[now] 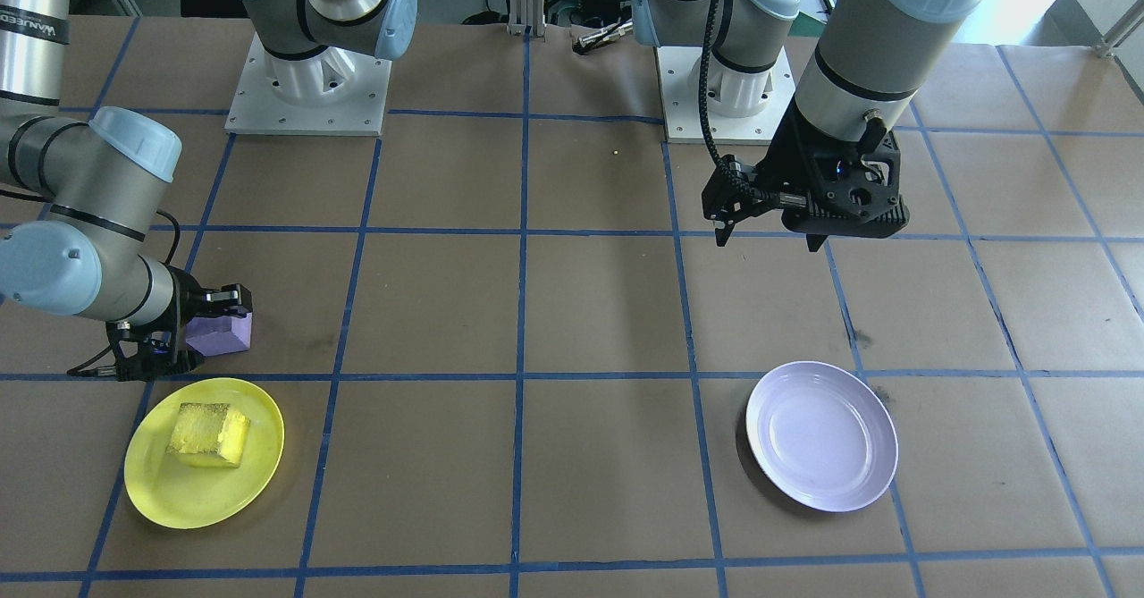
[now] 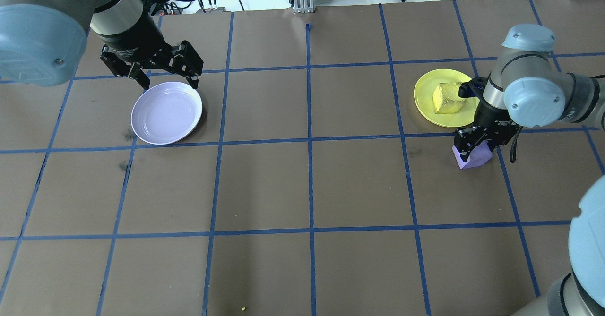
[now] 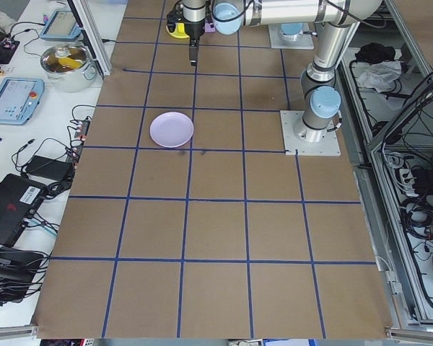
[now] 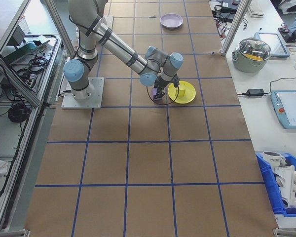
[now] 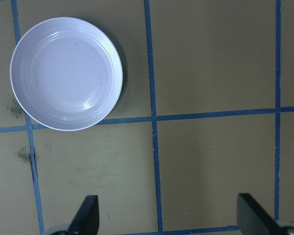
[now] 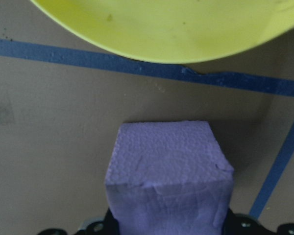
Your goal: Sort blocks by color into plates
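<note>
The purple block (image 1: 229, 333) (image 2: 474, 160) (image 6: 169, 171) is at table level just beside the yellow plate (image 1: 152, 491) (image 2: 425, 108) (image 6: 176, 24), on the robot's side of it. My right gripper (image 1: 207, 333) (image 2: 472, 149) is shut on this block. The rough yellow block (image 1: 210, 434) (image 2: 446, 98) lies in the yellow plate. On the other side of the table the lavender plate (image 1: 822, 437) (image 2: 165, 113) (image 5: 66, 73) holds nothing. My left gripper (image 1: 769, 240) (image 2: 169, 83) (image 5: 171, 215) hangs open above the table near that plate, with nothing between its fingers.
Brown paper with a blue tape grid (image 2: 309, 141) covers the table. Both arm bases (image 1: 308, 88) (image 1: 728, 97) stand at the robot's edge. A side bench (image 3: 65, 61) carries a pot, tablets and cables; a blue bin (image 4: 286, 185) sits past the right end.
</note>
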